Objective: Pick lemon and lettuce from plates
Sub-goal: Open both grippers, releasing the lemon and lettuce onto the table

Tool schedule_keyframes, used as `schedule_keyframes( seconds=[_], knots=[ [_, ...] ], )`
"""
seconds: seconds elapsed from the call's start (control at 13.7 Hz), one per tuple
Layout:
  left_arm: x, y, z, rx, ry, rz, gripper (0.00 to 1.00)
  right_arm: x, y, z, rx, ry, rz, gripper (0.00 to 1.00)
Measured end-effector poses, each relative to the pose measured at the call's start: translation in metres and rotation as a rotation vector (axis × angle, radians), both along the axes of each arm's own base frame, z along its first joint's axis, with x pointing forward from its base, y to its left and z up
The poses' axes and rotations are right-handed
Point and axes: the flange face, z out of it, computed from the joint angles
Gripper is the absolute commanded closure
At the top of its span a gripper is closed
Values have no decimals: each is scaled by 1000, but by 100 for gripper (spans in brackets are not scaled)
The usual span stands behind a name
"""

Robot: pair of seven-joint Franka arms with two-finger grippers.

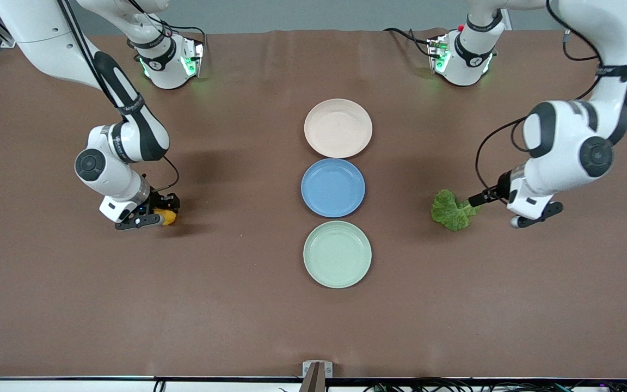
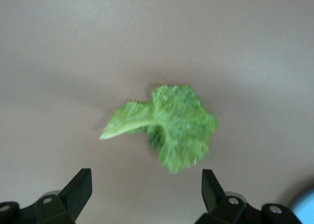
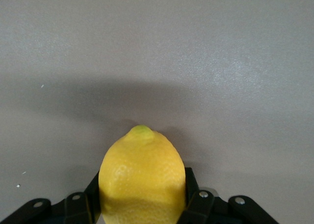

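Over the table, the left hand (image 2: 142, 194) gapes above the lettuce (image 2: 169, 126); the right hand (image 3: 142, 204) grips the lemon (image 3: 142, 180).

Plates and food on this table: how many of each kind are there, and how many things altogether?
Plates: 3, namely the beige-pink plate, the blue plate and the mint green plate, all with nothing on them.
Lemons: 1, the lemon between the right arm's jaws.
Lettuce leaves: 1, the lettuce lying on the table.
Total: 5.
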Motion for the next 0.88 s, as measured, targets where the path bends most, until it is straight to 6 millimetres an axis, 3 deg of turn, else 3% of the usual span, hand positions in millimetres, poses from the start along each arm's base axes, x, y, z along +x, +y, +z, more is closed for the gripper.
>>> schedule_keyframes(
  seconds=[0.29,0.44,0.58,0.88],
  knots=[
    [-10,47,93,-43,-56,-98,1,5,-2,4,-1,5,-2,0],
    [-16,60,136,-21,-96,-143,1,19,-1,19,-5,58,-3,0],
    [-17,57,179,5,-123,-176,1,39,-2,48,-7,112,-29,0],
    [-14,38,255,16,-192,-221,1,73,-3,132,-23,180,-99,0]
  ],
)
